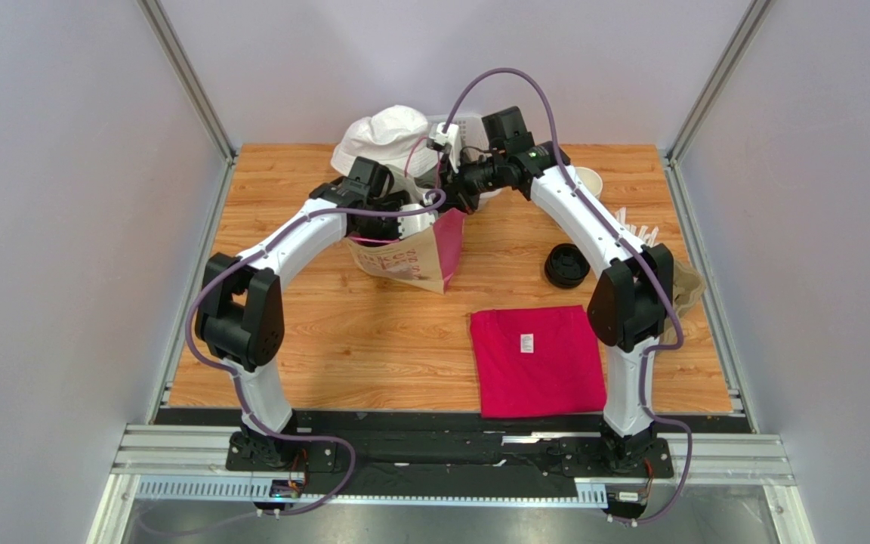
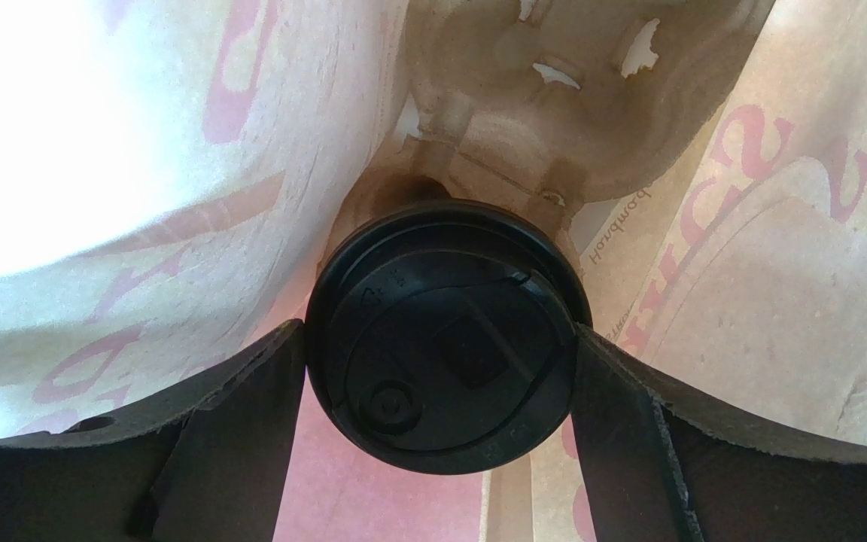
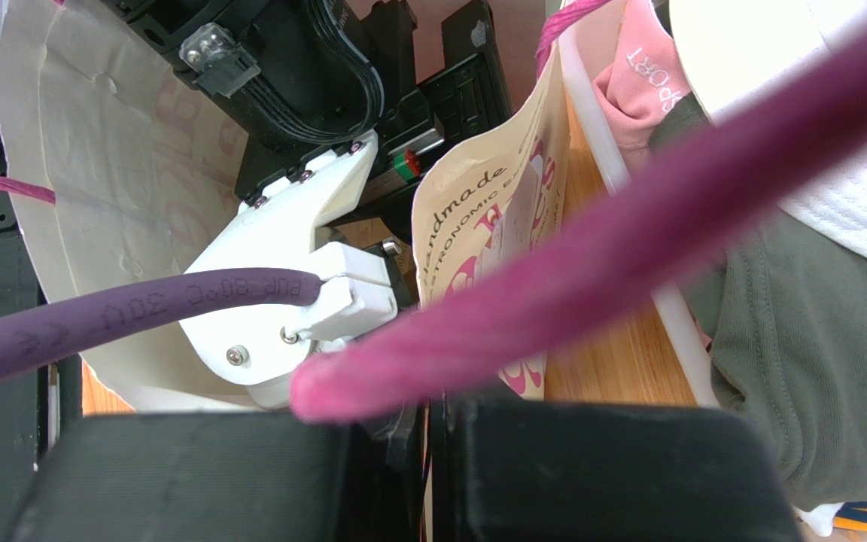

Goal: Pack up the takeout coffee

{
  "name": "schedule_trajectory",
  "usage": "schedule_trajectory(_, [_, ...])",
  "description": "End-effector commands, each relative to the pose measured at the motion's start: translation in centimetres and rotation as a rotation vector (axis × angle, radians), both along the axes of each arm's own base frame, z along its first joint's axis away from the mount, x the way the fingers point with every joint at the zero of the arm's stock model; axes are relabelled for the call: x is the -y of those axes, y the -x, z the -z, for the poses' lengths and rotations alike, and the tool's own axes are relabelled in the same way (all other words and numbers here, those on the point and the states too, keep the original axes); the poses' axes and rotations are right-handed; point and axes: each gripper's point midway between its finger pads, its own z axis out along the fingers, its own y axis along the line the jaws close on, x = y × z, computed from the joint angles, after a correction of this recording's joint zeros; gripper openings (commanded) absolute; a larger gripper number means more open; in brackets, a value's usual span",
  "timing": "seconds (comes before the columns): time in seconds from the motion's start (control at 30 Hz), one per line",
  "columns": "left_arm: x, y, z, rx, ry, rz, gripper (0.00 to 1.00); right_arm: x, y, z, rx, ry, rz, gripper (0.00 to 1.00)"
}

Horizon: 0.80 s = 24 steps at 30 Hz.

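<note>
While the takeout coffee [image 2: 444,339] hangs inside the paper bag [image 2: 743,226], lower it level onto the pulp tray [image 2: 574,102] and release only once seated. Left gripper [image 2: 438,344] stands wide, its fingers [image 2: 235,440] clamping the black lid from both sides. Right gripper [image 3: 432,418] is pressed together on the bag's pink handle [image 3: 585,260].
</note>
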Motion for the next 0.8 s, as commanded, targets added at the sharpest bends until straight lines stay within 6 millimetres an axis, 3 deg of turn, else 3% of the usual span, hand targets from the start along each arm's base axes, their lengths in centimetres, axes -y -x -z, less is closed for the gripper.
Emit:
schedule_trajectory(0.0, [-4.9,3.8,5.8,-0.222,-0.182,-0.085,0.35,0.1,1.6,1.8,-0.102,0.040,-0.025,0.00])
schedule_trajectory(0.07, [-4.2,3.2,4.3,-0.196,-0.136,-0.099,0.45,0.1,1.7,1.7,-0.101,0.039,-0.028,0.00])
schedule_trajectory(0.13, [-3.6,2.7,2.9,-0.167,-0.101,-0.108,0.64,0.1,1.8,1.8,-0.108,0.039,-0.029,0.00])
schedule_trajectory(0.17, [-3.3,2.6,2.4,-0.163,-0.078,-0.112,0.66,0.1,1.7,1.7,-0.106,0.037,-0.031,0.00])
schedule_trajectory(0.2, [-3.1,2.4,2.0,-0.156,-0.067,-0.114,0.80,0.0,1.7,1.7,-0.107,0.037,-0.032,0.00])
schedule_trajectory(0.27, [-2.6,2.1,0.8,-0.137,-0.034,-0.119,0.84,-0.1,1.7,1.6,-0.107,0.036,-0.032,0.00])
schedule_trajectory(0.33, [-2.3,2.0,-0.3,-0.117,-0.013,-0.113,0.99,-0.2,1.5,1.4,-0.102,0.032,-0.032,0.00])
schedule_trajectory(0.77, [-0.6,2.3,-5.8,-0.009,0.085,-0.102,0.99,-0.2,1.3,0.9,-0.089,0.036,-0.023,0.00])
